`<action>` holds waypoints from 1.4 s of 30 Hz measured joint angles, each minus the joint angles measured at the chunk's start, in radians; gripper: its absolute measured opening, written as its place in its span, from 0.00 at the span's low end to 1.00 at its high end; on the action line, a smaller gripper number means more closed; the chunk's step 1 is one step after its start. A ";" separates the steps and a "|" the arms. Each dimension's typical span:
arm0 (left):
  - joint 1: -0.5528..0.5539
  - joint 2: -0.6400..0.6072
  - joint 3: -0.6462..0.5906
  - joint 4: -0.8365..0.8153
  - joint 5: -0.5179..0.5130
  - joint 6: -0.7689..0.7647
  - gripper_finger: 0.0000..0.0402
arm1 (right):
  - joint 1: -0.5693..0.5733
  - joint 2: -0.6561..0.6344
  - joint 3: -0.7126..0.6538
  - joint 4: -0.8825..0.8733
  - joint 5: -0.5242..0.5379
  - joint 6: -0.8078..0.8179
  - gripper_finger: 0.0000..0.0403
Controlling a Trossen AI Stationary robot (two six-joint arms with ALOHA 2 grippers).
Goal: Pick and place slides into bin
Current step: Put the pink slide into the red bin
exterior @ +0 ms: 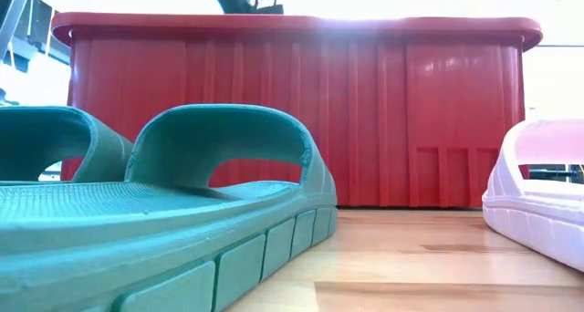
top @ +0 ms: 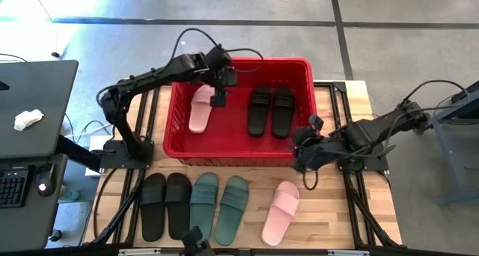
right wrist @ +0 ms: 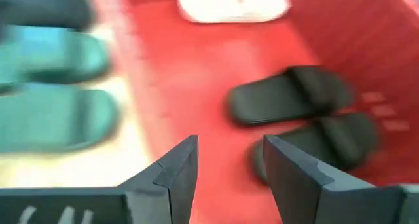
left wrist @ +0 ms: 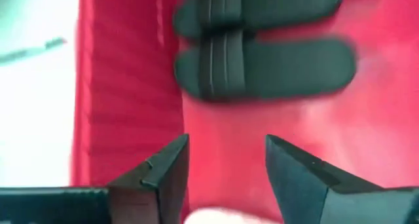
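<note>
A robotics lab or test workshop is suggested. A slatted wooden worktop (top: 329, 211) is carried on a black metal frame (top: 359, 203), to which two dark arms are bolted. Loose cables (top: 198, 39) are trailed across a polished grey concrete floor (top: 224, 5) marked with dark lines. A dark desk (top: 34, 106) with a keyboard (top: 11, 187) is set alongside.
</note>
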 joint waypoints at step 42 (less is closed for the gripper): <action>-0.475 -0.001 0.241 -0.395 -0.138 -0.051 0.32 | 0.397 0.546 0.001 0.233 -0.246 0.439 0.40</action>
